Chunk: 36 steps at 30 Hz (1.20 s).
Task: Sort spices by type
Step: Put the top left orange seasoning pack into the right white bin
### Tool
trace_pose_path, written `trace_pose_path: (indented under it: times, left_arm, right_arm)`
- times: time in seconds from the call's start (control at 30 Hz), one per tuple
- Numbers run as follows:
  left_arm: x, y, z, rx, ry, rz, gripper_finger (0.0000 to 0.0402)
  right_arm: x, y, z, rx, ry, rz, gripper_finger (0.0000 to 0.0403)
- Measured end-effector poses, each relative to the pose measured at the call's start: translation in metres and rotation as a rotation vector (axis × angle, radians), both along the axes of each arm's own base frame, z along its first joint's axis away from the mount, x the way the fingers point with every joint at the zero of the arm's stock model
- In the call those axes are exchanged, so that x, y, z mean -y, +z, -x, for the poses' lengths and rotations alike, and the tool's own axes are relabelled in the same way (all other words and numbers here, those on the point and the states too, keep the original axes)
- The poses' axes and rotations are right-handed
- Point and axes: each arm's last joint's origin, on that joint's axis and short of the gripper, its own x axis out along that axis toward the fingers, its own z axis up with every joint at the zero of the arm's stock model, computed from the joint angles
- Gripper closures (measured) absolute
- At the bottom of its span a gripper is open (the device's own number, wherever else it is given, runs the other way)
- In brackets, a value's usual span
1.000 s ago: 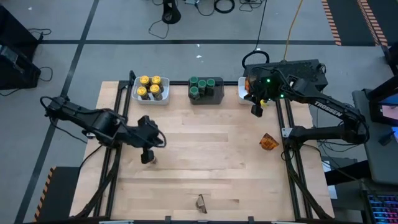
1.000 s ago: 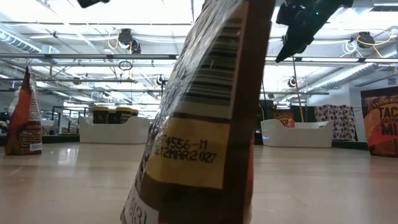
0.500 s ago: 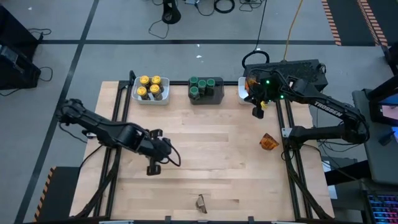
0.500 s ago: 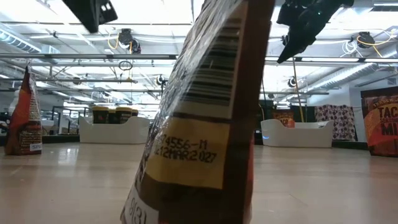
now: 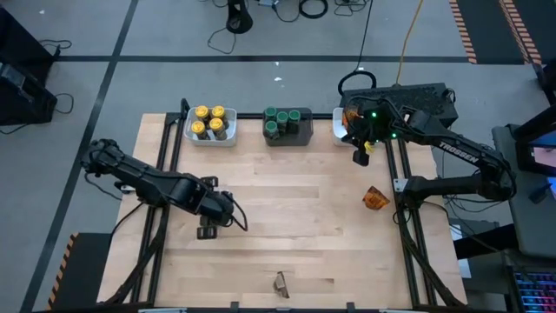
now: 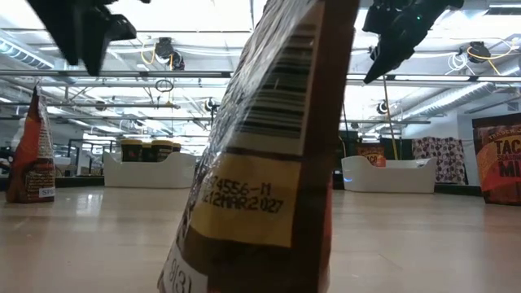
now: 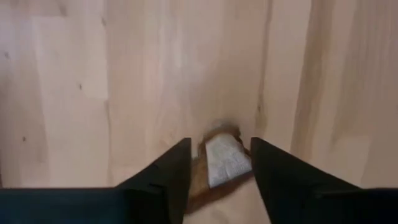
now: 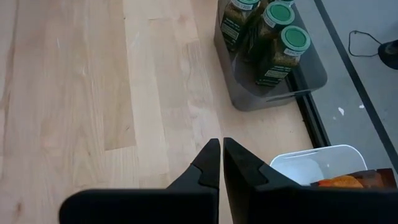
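My left gripper [image 5: 208,231] [image 7: 221,142] hangs open over the table's left-middle. It points down, with one finger on each side of a small crinkly packet [image 7: 225,163] that stands on the wood. That packet seems to be the one at the left in the low view [image 6: 32,150]. My right gripper [image 5: 358,158] [image 8: 221,144] is shut and empty, hovering by the far-right white bin [image 5: 340,132] that holds orange packets [image 8: 339,182]. Other packets lie near the right edge [image 5: 375,197] and the near edge [image 5: 281,283]. Yellow-lidded jars [image 5: 210,122] and green-lidded jars [image 5: 282,122] stand in their bins.
Along the far edge stand a white bin [image 5: 228,139], a dark grey bin [image 5: 306,130] and the white packet bin. The near-edge packet [image 6: 269,146] fills the middle of the low view. Bare wood lies between the two arms across the table's middle.
My left arm has swung and its gripper has moved a little toward the near edge. It has come down over the packet on the left-middle of the table. My right arm has kept still.
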Motion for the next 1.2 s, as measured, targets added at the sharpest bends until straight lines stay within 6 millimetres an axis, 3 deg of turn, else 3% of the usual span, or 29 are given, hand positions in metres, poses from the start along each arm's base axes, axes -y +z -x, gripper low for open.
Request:
trace_pose_path:
  times: [0.27, 0.47, 0.8, 1.03, 1.2]
  left_arm:
    - [0.007, 0.0, 0.006, -0.026, -0.061, -0.005, 0.0184]
    - [0.014, -0.003, 0.017, -0.133, -0.166, -0.033, 0.0182]
    - [0.022, -0.022, 0.007, -0.227, -0.245, -0.075, 0.0182]
    - [0.02, -0.047, 0.011, -0.334, -0.283, -0.122, 0.0182]
    - [0.018, -0.048, 0.011, -0.321, -0.332, -0.173, 0.0182]
  right_arm:
    - [-0.001, -0.001, 0.001, -0.017, 0.0, -0.011, 0.0403]
    - [-0.001, -0.002, 0.002, -0.026, -0.003, -0.021, 0.0403]
    - [-0.002, -0.003, 0.003, -0.033, -0.001, -0.032, 0.0403]
    - [-0.002, -0.003, 0.003, -0.037, -0.001, -0.035, 0.0403]
    - [-0.002, -0.003, 0.003, -0.037, -0.001, -0.034, 0.0403]
